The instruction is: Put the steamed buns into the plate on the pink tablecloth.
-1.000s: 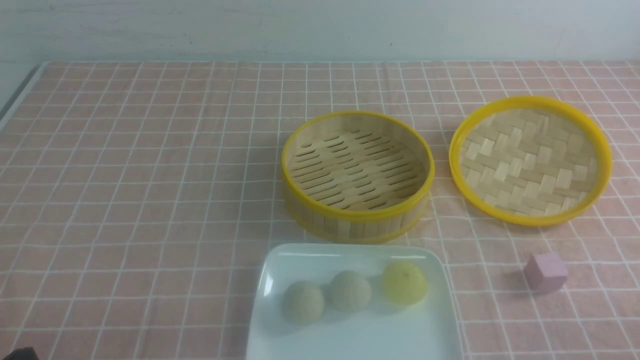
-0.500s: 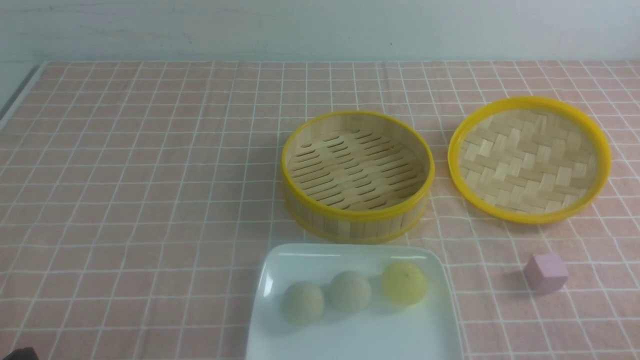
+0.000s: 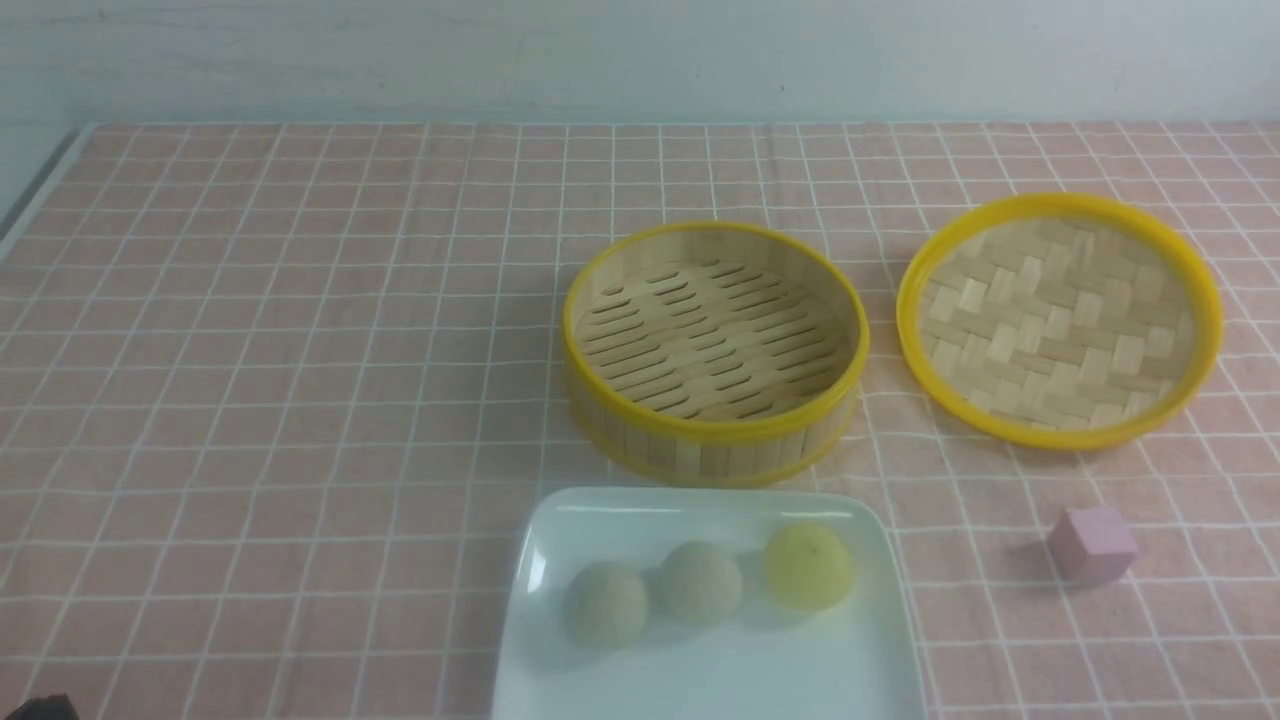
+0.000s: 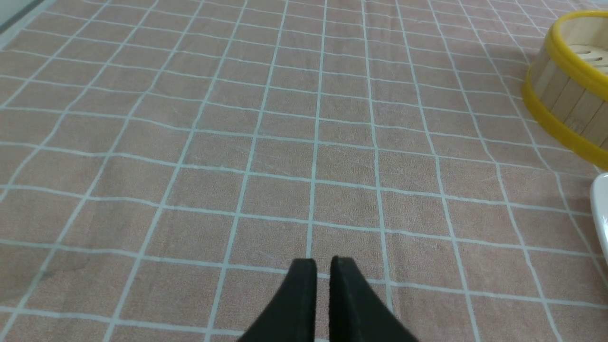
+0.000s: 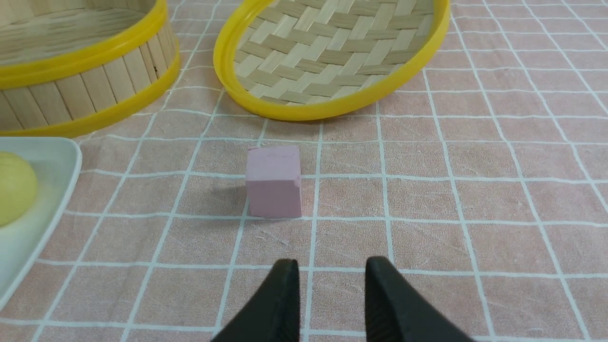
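Three steamed buns lie in a row in the white plate (image 3: 720, 680) on the pink tablecloth (image 3: 280, 380): two beige ones (image 3: 606, 603) (image 3: 700, 583) and a yellow-green one (image 3: 808, 565). Only a bit of my left gripper shows in the front view, in the bottom left corner. In the left wrist view my left gripper (image 4: 323, 262) hovers over bare cloth, fingers nearly together with only a thin slit, holding nothing; the plate's edge (image 4: 601, 209) is off to one side. My right gripper (image 5: 332, 267) stands open and empty over the cloth, with the plate's rim (image 5: 66, 185) and the yellow-green bun (image 5: 14, 192) beside it.
An empty bamboo steamer basket (image 3: 715, 350) stands just behind the plate, and its woven lid (image 3: 1060, 320) lies upturned to the right. A small pink-purple cube (image 3: 1092, 543) sits right of the plate, a short way ahead of my right gripper's fingertips (image 5: 274, 180).
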### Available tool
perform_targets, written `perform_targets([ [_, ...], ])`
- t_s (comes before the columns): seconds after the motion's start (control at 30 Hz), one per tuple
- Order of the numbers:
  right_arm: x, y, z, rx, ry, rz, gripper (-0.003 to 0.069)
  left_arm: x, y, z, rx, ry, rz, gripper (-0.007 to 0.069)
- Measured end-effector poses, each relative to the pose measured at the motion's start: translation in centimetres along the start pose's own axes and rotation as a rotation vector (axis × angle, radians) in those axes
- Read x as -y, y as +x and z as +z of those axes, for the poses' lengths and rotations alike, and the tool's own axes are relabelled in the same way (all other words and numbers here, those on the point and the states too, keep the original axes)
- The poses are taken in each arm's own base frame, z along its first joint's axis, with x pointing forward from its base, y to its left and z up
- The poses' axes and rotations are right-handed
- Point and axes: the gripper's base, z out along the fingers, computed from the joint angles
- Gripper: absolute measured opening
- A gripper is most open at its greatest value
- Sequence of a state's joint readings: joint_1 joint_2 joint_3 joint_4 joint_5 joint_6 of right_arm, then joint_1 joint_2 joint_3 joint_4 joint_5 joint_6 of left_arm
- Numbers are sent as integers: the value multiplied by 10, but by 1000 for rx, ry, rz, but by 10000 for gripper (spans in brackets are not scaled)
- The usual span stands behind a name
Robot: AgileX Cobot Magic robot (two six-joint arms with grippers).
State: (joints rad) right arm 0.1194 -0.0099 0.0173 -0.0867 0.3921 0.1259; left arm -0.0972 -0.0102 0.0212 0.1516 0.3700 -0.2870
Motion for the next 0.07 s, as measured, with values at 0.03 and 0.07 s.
perform_targets([
  [0.03,0,0,0,0,0,0,193,0,0,0,0,0,0,69],
  [0.07,0,0,0,0,0,0,195,0,0,0,0,0,0,69],
])
